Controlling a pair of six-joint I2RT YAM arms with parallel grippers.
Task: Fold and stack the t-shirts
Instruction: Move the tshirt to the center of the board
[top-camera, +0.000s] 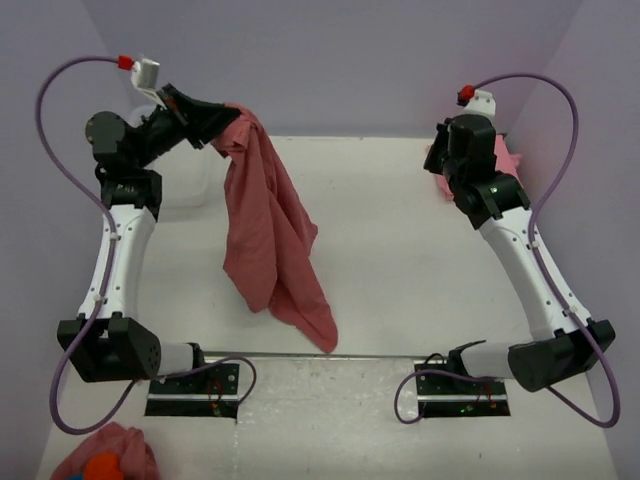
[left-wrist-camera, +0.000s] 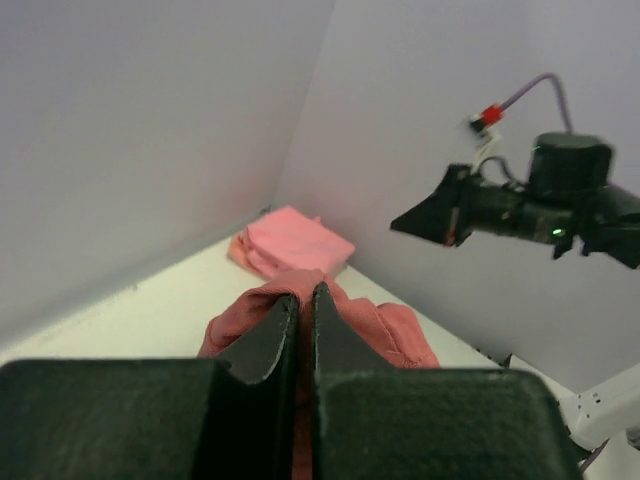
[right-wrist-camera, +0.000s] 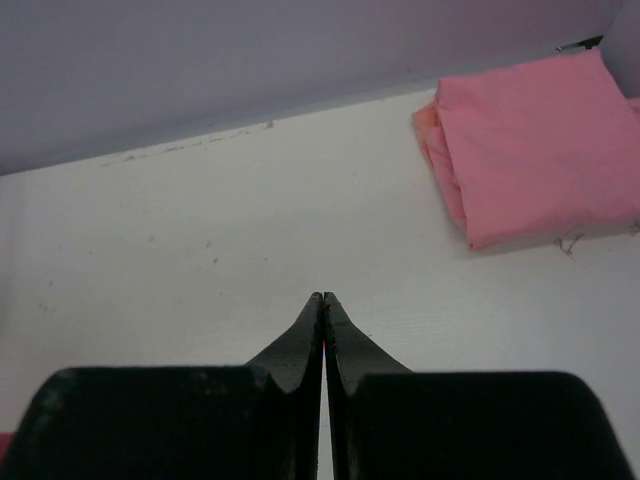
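A dusty rose-red t-shirt hangs from my left gripper, held high at the back left, and its lower end trails on the table near the front edge. In the left wrist view the gripper is shut, with a bunched fold of that t-shirt pinched between the fingers. A lighter pink t-shirt lies folded at the back right corner, partly hidden behind the right arm in the top view. Beside it, my right gripper is shut on nothing, high over bare table.
A small pink cloth lump with an orange patch lies off the table's front left corner. Lilac walls close in the back and both sides. The right arm's wrist shows across from the left camera.
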